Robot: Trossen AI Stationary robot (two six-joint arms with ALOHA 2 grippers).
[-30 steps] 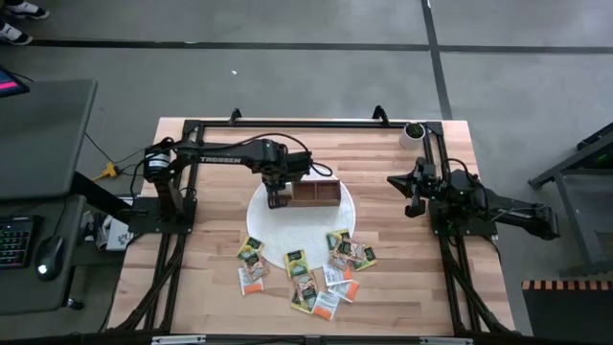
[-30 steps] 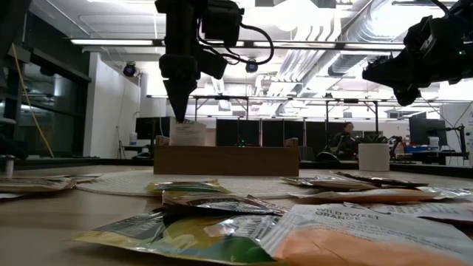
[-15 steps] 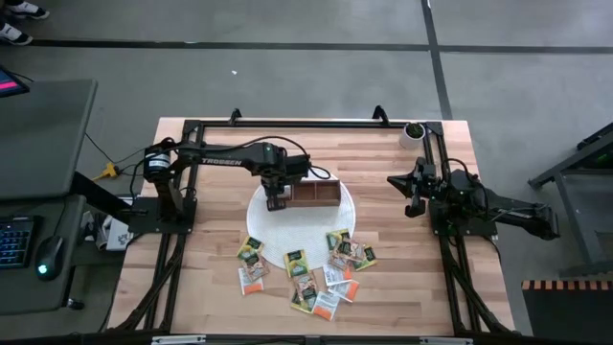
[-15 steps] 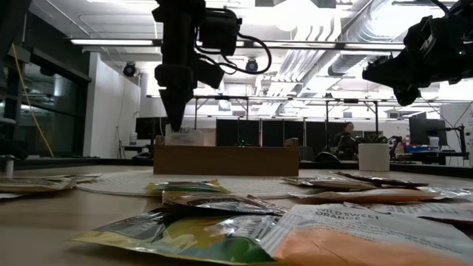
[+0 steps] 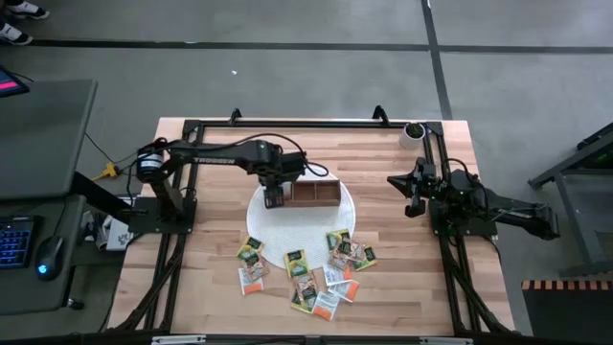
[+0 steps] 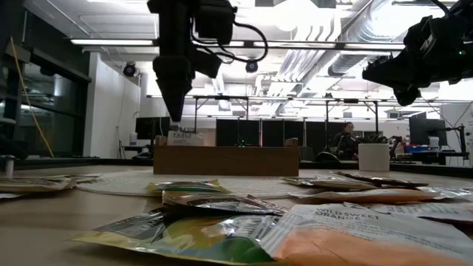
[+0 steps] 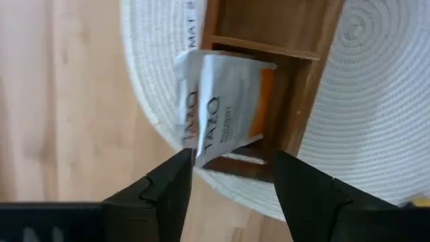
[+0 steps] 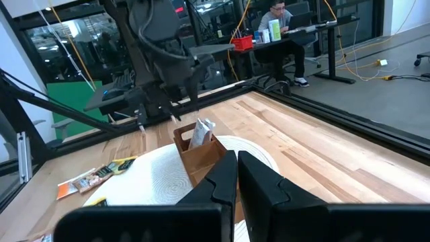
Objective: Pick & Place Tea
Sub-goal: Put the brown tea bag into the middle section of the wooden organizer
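A pale wooden slatted table [image 5: 393, 287] framed by black rails stands on a grey concrete floor, with a dark desk carrying a keyboard [image 5: 16, 240] at the far left of the overhead picture; the level view looks across the tabletop into a workshop of ceiling lights, pipes and monitors where a person [image 6: 344, 140] sits at a desk. On the table lies a round white woven mat [image 5: 330, 222], and on its far half sits a brown wooden three-compartment box [image 5: 316, 193]. The left wrist view shows inside the box: a white and orange paper tea packet [image 7: 225, 107] leans tilted in the end compartment, its lower edge beyond the box wall, with the left gripper [image 7: 232, 181] above it, its dark fingers spread apart and not touching the paper. The overhead picture places that gripper [image 5: 276, 195] over the box's left end. A loose heap of flat square green, orange and white tea packets [image 5: 311, 268] lies on the near part of the table, partly on the mat. The right gripper [image 5: 412, 196] waits at the right side, away from the mat, its fingers [image 8: 215, 178] almost together with nothing between them. A small white cup [image 5: 413, 131] sits at the far right corner.
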